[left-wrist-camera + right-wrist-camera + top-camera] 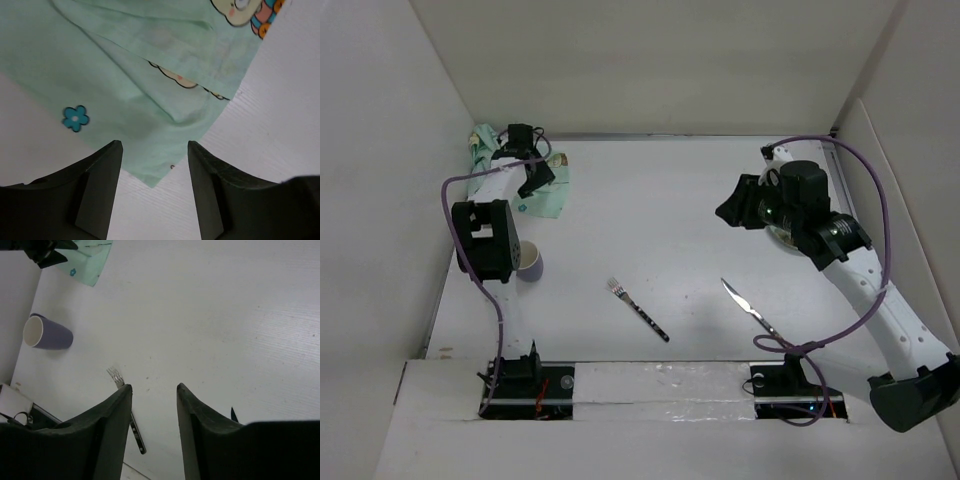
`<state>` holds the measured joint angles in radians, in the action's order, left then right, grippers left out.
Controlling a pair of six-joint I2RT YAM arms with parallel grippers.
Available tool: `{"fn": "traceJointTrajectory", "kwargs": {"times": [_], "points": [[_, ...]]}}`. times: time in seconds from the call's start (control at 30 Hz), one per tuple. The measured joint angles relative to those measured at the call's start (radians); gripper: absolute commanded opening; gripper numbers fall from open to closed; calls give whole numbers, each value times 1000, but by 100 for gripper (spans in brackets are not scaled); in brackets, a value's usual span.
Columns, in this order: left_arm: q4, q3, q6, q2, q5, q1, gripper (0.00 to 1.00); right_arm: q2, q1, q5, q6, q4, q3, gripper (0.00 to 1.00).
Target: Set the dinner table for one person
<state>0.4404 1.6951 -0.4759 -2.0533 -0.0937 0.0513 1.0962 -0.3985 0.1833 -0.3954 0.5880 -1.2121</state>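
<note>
- The white table (670, 200) fills the floor of the walled bay, running from the left wall to the right one, with both arm bases at its near edge. The few things on it lie spread well apart.
- At the far left corner lies a mint-green placemat (548, 195), rumpled and folded over itself. The left wrist view shows a blue flower and cartoon figures printed on it.
- The left tool (535, 178) is over the near edge of that cloth. In its own camera the left tool (154, 145) has its two dark fingers (102, 185) spread wide, and a corner of the placemat (150, 100) points down into the gap between them. I cannot tell whether the fingers touch the cloth, and they are not pinching it.
- Nearer the arm bases, close to the left wall, a purple cup (529, 262) with a pale inside stands upright on bare table, apart from the placemat.
- Towards the middle, near the front edge, lies a fork (638, 308), tines pointing away to the far left and dark handle towards the near right.
- Right of it, well apart, lies a knife (750, 307), blade tip to the far left.
- The right tool (732, 210) hangs above the table on the right, pointing left. Its camera shows the right tool (154, 387) fairly narrow and holding nothing, with the cup (47, 332) and fork (116, 375) beyond.
</note>
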Motion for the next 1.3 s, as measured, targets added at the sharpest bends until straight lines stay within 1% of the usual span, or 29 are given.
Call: {"fn": "traceJointTrajectory", "kwargs": {"times": [0.2, 0.33, 0.47, 0.7, 0.77, 0.8, 0.83, 0.87, 0.9, 0.93, 0.97, 1.1, 1.17, 1.27, 1.3], "points": [[6, 21, 19, -102, 1, -109, 53, 18, 0, 0, 0, 0, 5, 50], [34, 87, 43, -179, -42, -162, 53, 33, -1, 0, 0, -5, 5, 51], [39, 130, 51, -211, -83, -179, 53, 43, -1, 0, 0, -5, 5, 52], [34, 115, 64, -212, -195, -181, 53, 43, -1, -10, 1, -5, 5, 52], [30, 115, 73, -212, -219, -181, 50, 43, -1, -11, 1, -5, 5, 52], [30, 114, 77, -212, -228, -181, 44, 43, -1, -11, 1, -5, 5, 52], [31, 114, 83, -212, -233, -182, 42, 43, -1, -11, 1, -5, 5, 52], [31, 114, 88, -212, -234, -182, 36, 43, -1, -11, 1, -5, 5, 52], [32, 113, 93, -212, -233, -182, 14, 43, -1, -11, 1, -5, 5, 52], [31, 113, 92, -212, -229, -184, 4, 43, -1, -11, 1, -5, 5, 52], [33, 113, 100, -215, -225, -187, 0, 43, -1, -11, 1, -5, 5, 52], [36, 116, 122, -216, -215, -208, 0, 43, -1, -17, 1, -4, 5, 52], [48, 135, 127, -221, -190, -237, 0, 43, -1, -18, 1, -4, 2, 52], [54, 174, 139, -228, -119, -320, 0, 43, -1, -19, 0, -4, -3, 52], [55, 196, 149, -228, -85, -378, 0, 43, -1, -21, 0, -5, -4, 51]]}}
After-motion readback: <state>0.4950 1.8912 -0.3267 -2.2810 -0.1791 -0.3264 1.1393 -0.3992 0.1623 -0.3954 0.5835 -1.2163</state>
